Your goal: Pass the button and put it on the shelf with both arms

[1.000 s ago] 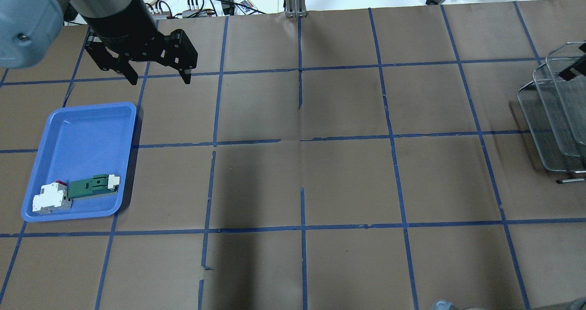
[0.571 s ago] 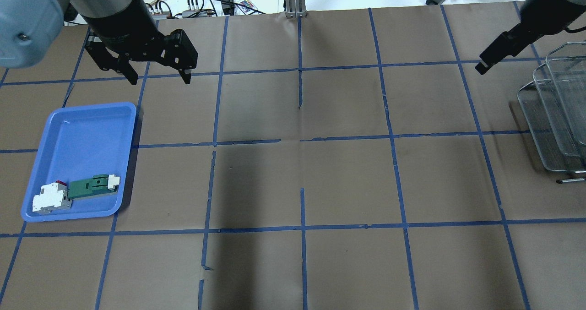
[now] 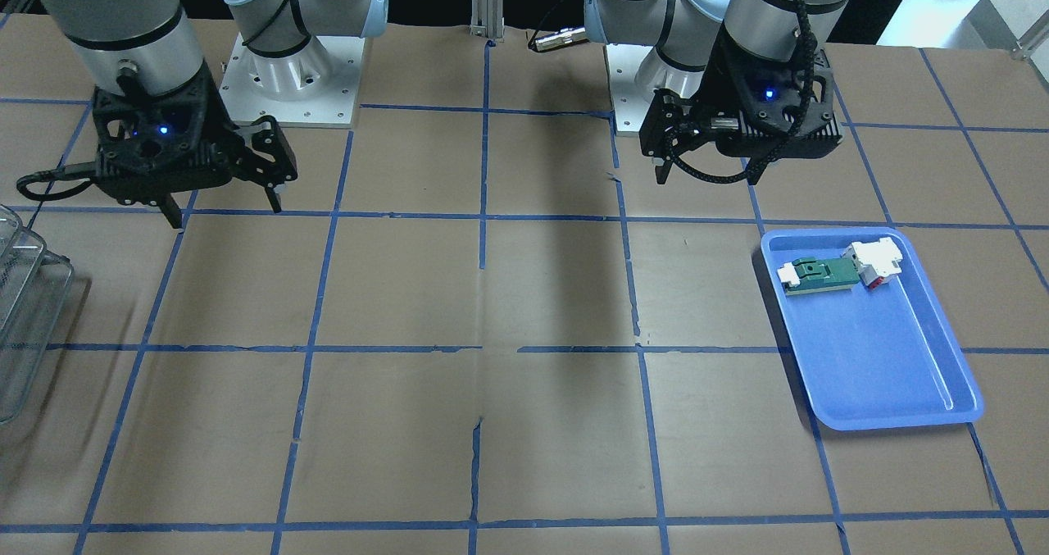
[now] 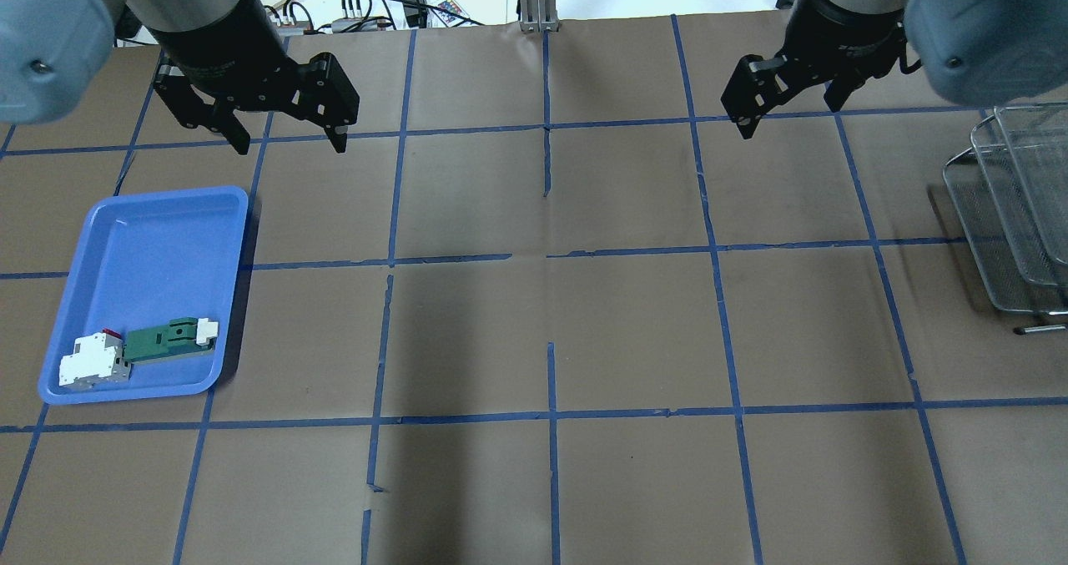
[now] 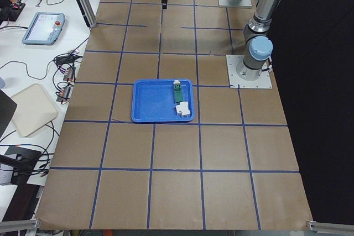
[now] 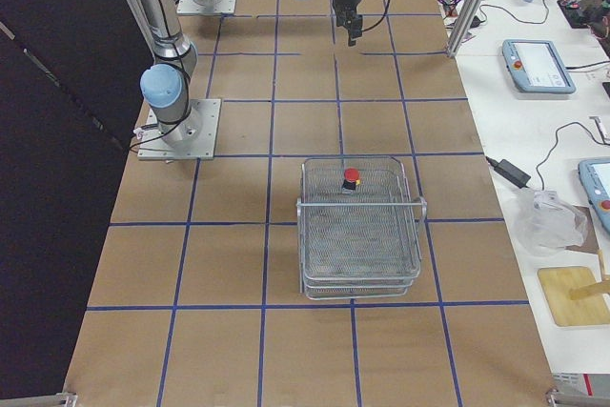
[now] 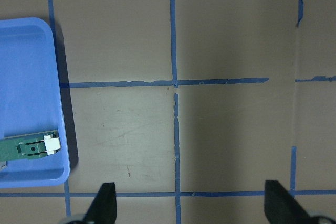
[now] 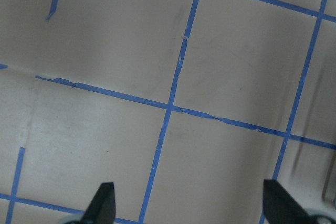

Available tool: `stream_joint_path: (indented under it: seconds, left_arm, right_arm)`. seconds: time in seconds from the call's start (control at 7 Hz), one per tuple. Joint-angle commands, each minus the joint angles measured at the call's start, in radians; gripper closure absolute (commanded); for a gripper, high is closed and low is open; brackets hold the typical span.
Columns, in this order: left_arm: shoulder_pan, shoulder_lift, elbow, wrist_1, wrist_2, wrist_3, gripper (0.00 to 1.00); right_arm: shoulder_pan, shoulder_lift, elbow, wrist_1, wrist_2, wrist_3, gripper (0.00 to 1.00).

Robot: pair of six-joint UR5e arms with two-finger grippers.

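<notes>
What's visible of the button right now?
The button shows only in the exterior right view, and small: a red rounded cap on a short dark body, standing upright. It sits on the top tier of the wire-mesh shelf, close to the tier's far rim in that view. Only the mesh touches it.

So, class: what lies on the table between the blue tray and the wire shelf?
Nothing but bare brown paper crossed by blue tape lines, from the blue tray to the shelf; the overhead view shows it.

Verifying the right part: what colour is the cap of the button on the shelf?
Red cap on the button, black body; exterior right view shows it best.
</notes>
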Motion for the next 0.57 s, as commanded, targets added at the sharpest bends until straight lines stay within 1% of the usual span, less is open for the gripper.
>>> stream_joint_path:
  seconds: [0.0, 0.14, 0.29, 0.43]
  left_arm:
    - [0.002, -0.002, 0.001, 0.0, 0.0, 0.0, 0.0]
    - [0.002, -0.002, 0.001, 0.0, 0.0, 0.0, 0.0]
    - [0.002, -0.002, 0.001, 0.0, -0.002, 0.0, 0.0]
    - [0.002, -0.002, 0.001, 0.0, -0.002, 0.0, 0.0]
  right_arm:
    - [0.007, 0.029, -0.08, 0.069, -0.006, 0.166, 0.0]
    - [-0.013, 0.063, -0.114, 0.11, -0.005, 0.175, 0.0]
    - [-0.044, 0.063, -0.109, 0.141, -0.005, 0.181, 0.0]
    - [-0.044, 0.059, -0.108, 0.146, -0.011, 0.225, 0.0]
